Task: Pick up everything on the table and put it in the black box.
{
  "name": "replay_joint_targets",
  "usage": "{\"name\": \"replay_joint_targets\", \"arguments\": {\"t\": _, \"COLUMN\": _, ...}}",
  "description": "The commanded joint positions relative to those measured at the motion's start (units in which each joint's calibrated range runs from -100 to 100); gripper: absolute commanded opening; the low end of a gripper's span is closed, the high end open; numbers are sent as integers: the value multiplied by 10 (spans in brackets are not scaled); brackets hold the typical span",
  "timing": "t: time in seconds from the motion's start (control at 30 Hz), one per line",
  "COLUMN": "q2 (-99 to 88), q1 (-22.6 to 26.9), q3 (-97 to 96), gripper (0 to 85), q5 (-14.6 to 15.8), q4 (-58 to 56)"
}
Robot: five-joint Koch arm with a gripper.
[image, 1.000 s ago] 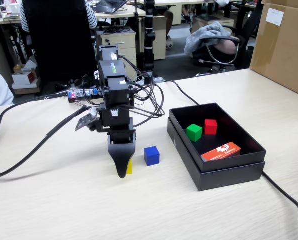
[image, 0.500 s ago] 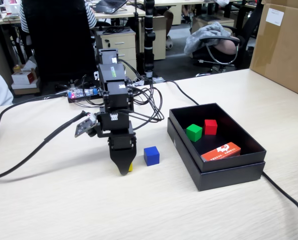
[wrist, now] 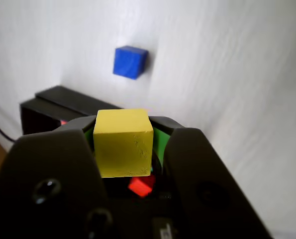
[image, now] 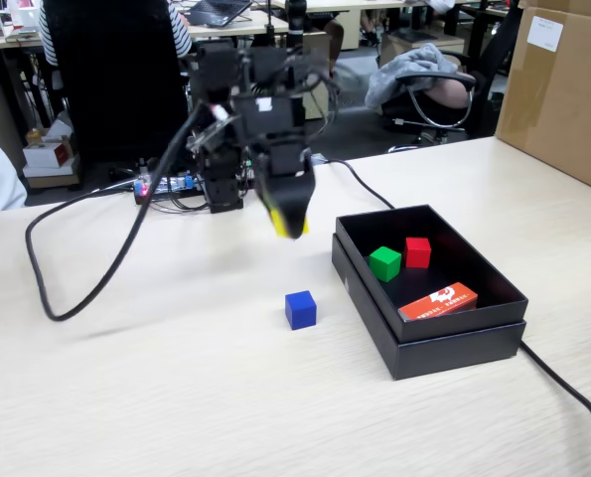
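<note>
Yellow cube [wrist: 123, 143] is held firmly between the jaws.
It should be carried over the box [image: 369, 275] before release.

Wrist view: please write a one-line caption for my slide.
Claw holding the yellow cube above the table, with the blue cube beyond and the black box at left.

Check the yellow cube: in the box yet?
Out. The end effector holds the yellow cube in the air, left of the black box in the fixed view.
</note>
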Motion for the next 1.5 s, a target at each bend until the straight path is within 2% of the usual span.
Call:
{"name": "replay_joint_targets", "arguments": {"t": 0.0, "q2": -96, "q1": 50, "q3": 4, "gripper": 9, "q5": 15, "q4": 1}}
{"name": "replay_joint_targets", "arguments": {"t": 0.13, "q2": -79, "q1": 98, "q3": 20, "gripper": 9, "q5": 31, "q4": 1}}
{"name": "replay_joint_targets", "arguments": {"t": 0.27, "q2": 16, "q1": 120, "q3": 69, "gripper": 9, "q5": 41, "q4": 1}}
{"name": "replay_joint_targets", "arguments": {"t": 0.47, "q2": 227, "q1": 128, "q3": 196, "gripper": 9, "q5": 48, "q4": -1}}
{"name": "replay_joint_targets", "arguments": {"t": 0.77, "q2": 352, "q1": 140, "q3": 237, "gripper": 11, "q5": 61, "q4": -2}}
{"name": "replay_joint_targets", "arguments": {"t": 0.83, "q2": 384, "q1": 140, "q3": 238, "gripper": 141, "q5": 63, "q4": -11}}
{"name": "replay_joint_targets", "arguments": {"t": 0.97, "q2": 393, "q1": 141, "q3": 227, "gripper": 258, "q5": 66, "q4": -12}}
{"name": "replay_joint_targets", "arguments": {"t": 1.2, "q2": 373, "q1": 141, "q3": 221, "gripper": 289, "q5": 69, "q4": -12}}
{"name": "replay_joint_targets", "arguments": {"t": 1.23, "q2": 356, "q1": 141, "q3": 213, "gripper": 331, "q5": 69, "q4": -12}}
{"name": "replay_joint_targets", "arguments": {"t": 1.33, "q2": 302, "q1": 140, "q3": 193, "gripper": 386, "q5": 72, "q4": -12}}
{"name": "replay_joint_targets", "arguments": {"t": 1.47, "q2": 180, "q1": 129, "q3": 171, "gripper": 416, "q5": 71, "q4": -12}}
